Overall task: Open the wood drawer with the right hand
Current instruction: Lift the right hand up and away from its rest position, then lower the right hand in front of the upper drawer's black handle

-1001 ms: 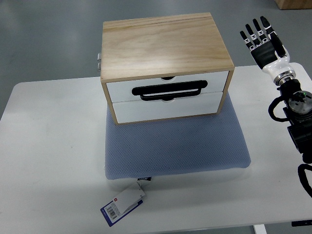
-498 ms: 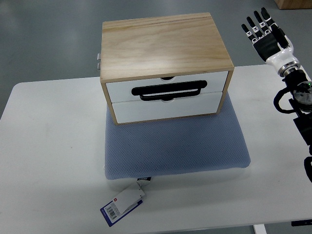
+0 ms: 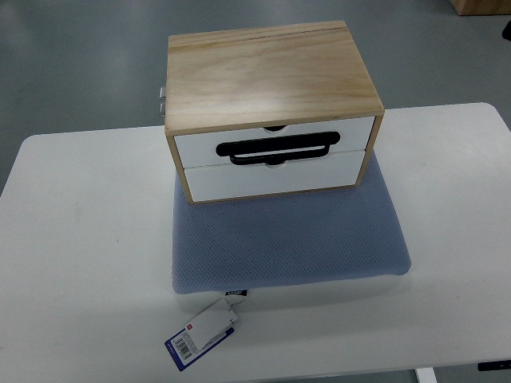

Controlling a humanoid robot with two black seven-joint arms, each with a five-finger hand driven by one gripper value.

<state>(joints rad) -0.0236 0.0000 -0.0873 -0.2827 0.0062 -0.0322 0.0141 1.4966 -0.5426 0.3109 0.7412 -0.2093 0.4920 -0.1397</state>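
A wooden box (image 3: 267,72) stands on a blue-grey pad (image 3: 287,243) at the middle of the white table (image 3: 88,239). Its front holds two white drawers, an upper (image 3: 196,146) and a lower (image 3: 271,179), both shut flush. A black bar handle (image 3: 279,149) lies across the seam between them. Of the right hand only a dark sliver (image 3: 507,30) shows at the picture's upper right edge, far from the box. The left arm is out of the picture.
A barcode tag (image 3: 204,335) hangs from the pad's front edge onto the table. A small metal fitting (image 3: 161,100) sticks out at the box's back left. A brown cardboard corner (image 3: 479,6) shows on the floor at the top right.
The right arm and its spread hand, which stood over the table's right end, have drawn away up and to the right, almost wholly out of the picture. The box and drawers are unchanged.
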